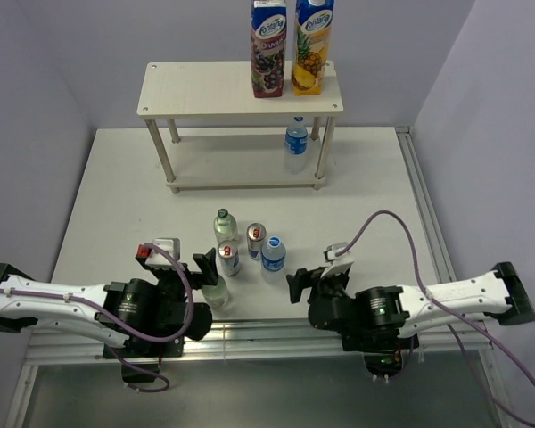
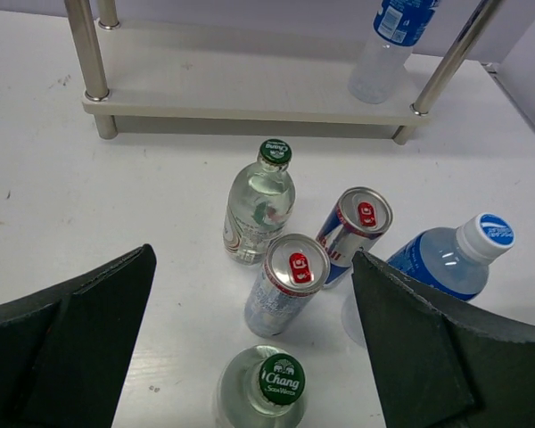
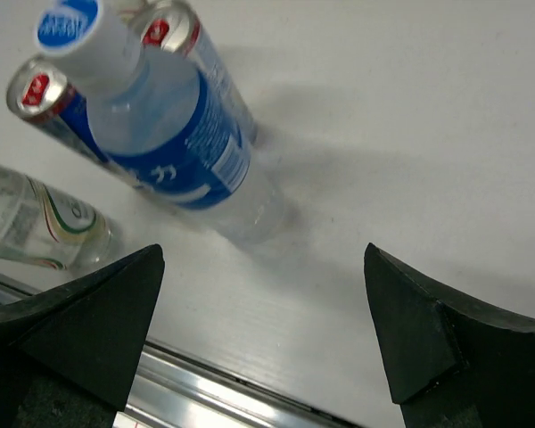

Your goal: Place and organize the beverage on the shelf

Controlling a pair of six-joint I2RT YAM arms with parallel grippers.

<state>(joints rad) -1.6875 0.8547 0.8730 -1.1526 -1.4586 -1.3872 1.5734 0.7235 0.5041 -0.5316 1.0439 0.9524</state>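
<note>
White table (image 1: 116, 205); shelf (image 1: 205, 89) at its far middle, two pale boards on thin posts. Top board: two tall juice cartons (image 1: 269, 49) upright side by side at the right end. Lower board: one water bottle (image 1: 295, 143) upright near the right post. Both arms lie low along the near edge. Left gripper (image 2: 252, 267) jaws spread wide, gripping nothing; right gripper (image 3: 263, 254) likewise wide and empty. Between the grippers, on the table, five drinks upright in a tight cluster: second water bottle (image 1: 273, 254) on the right, far glass bottle (image 1: 224, 227) at the back, far can (image 1: 256, 239) and near can (image 1: 228, 257) in the middle, near glass bottle (image 1: 216, 290) below the left fingers, seemingly clear of both, though the overhead view is too crowded to be sure
</note>
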